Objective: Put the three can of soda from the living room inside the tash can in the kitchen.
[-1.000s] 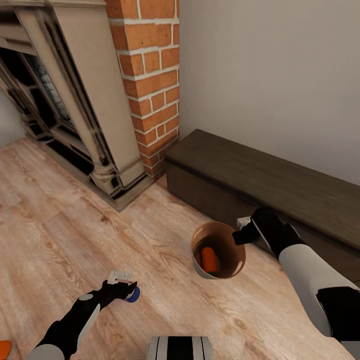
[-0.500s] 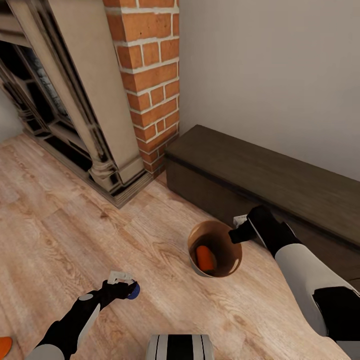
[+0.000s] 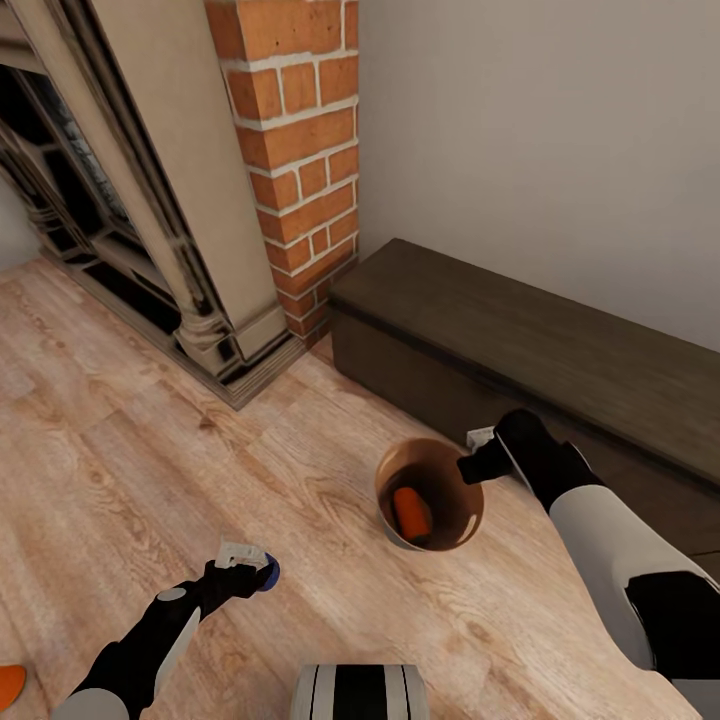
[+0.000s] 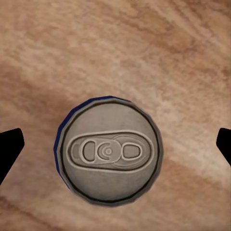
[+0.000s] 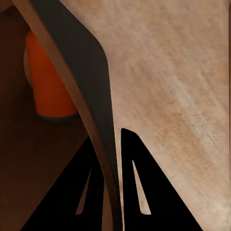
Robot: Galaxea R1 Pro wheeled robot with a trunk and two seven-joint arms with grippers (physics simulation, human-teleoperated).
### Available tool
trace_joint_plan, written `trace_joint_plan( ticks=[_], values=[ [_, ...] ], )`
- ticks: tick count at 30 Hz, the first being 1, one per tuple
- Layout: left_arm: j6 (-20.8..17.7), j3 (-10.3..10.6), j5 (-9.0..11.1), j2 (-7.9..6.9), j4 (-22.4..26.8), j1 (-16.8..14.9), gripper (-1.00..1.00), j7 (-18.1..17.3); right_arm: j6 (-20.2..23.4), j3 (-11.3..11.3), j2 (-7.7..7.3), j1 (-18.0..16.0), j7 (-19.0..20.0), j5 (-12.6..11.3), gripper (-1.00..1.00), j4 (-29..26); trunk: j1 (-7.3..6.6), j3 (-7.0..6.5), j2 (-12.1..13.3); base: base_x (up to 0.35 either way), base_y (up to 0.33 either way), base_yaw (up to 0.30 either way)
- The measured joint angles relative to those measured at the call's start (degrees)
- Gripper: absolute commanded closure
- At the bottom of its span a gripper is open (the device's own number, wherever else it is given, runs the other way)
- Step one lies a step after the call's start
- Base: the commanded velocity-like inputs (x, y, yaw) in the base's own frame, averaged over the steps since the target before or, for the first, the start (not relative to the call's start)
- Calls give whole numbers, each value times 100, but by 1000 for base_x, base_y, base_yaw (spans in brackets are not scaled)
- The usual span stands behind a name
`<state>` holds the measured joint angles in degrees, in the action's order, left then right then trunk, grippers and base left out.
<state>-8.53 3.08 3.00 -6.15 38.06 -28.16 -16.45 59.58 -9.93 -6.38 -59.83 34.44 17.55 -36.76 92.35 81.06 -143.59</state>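
The blue soda can [image 3: 270,574] stands upright on the wood floor, its grey top [image 4: 109,151] facing the left wrist camera. My left gripper [image 3: 252,572] hovers over it, open, with both fingertips [image 4: 10,149] well clear of the can's sides. The round trash can [image 3: 455,515] sits on the living room floor with one orange can [image 3: 411,512] lying inside. My right gripper [image 3: 476,466] is shut on its rim [image 5: 98,115], one finger inside and one outside the wall. A second orange can [image 3: 8,684] shows at the bottom left edge.
The brick-and-stone fireplace [image 3: 295,150] rises at the back left. A long dark low cabinet [image 3: 540,350] runs along the wall right behind the trash can and my right arm. Pale plank floor [image 3: 130,470] lies open to the left. My base [image 3: 358,694] shows at the bottom.
The whole picture has drifted slightly, so the camera moved. The right gripper keeps the same hold on the trash can, and the open left gripper is now more over the blue can.
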Motion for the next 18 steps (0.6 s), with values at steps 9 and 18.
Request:
trace_joint_plan(
  ticks=[9,18],
  values=[
    [-7,2,7,0,1,-1,-100,-9,6,5,0,-1,8,-16,100,-171,0,0,0,54,0,0],
    [0,10,33,-1,45,3,-100,-14,1,-4,-5,7,11,-5,100,-179,0,0,0,89,0,0]
  ],
)
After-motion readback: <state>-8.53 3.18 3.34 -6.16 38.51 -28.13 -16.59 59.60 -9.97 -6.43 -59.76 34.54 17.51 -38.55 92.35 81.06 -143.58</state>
